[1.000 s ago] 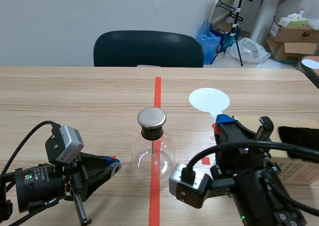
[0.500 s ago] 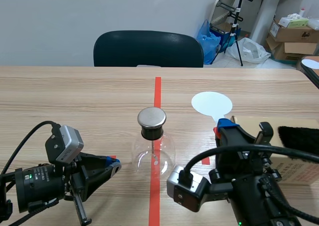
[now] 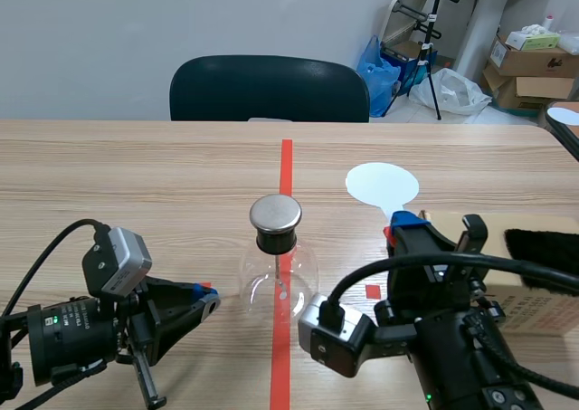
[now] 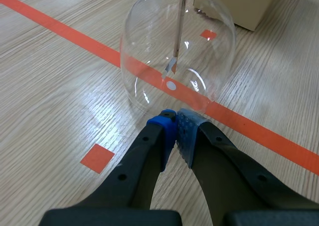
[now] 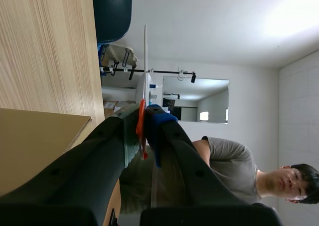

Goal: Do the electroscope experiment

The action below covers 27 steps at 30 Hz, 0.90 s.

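In the scene view, a clear round glass flask (image 3: 277,267) with a black stopper and a flat metal cap stands on the wooden table (image 3: 136,175), on the orange-red tape line (image 3: 286,161). The left gripper (image 3: 206,299) lies low, just beside the flask. The right gripper (image 3: 400,222) holds up a thin white paddle (image 3: 383,184) with a round disc. Beside it sits a brown cardboard box (image 3: 543,303) with a black brush (image 3: 541,247) on top; the box's red print is too small to read. A black chair (image 3: 269,88) stands behind the table.

In the left wrist view, we see the left gripper (image 4: 175,131) closed on nothing, its blue pads pressed together, tips just short of the flask (image 4: 149,61). A metal rod (image 4: 180,21) hangs inside the glass.

In the right wrist view, the right gripper (image 5: 141,131) is clamped on the white paddle's orange handle, and the disc (image 5: 145,61) shows edge-on. The cardboard box (image 5: 35,146) lies beside the fingers. A person (image 5: 234,171) in a grey shirt is beyond.
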Available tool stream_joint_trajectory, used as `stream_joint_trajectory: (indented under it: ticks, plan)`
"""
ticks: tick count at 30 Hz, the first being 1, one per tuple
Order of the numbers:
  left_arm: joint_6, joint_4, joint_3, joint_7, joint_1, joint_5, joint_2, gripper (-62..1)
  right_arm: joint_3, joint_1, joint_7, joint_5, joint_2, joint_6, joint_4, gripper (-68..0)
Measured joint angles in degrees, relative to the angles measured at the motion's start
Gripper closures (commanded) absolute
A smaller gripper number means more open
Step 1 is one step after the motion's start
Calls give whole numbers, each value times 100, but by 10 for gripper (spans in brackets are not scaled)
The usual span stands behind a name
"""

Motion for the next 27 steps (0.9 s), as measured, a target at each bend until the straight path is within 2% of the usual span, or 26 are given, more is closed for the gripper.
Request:
stream_joint_trajectory:
  ticks: [7,27]
  plan:
    - [0,0,0,-2,0,0,0,-31,0,0,249,0,2,-17,-4,-10]
    - [0,0,0,0,0,-2,0,-31,7,0,1847,0,46,-22,111,-10]
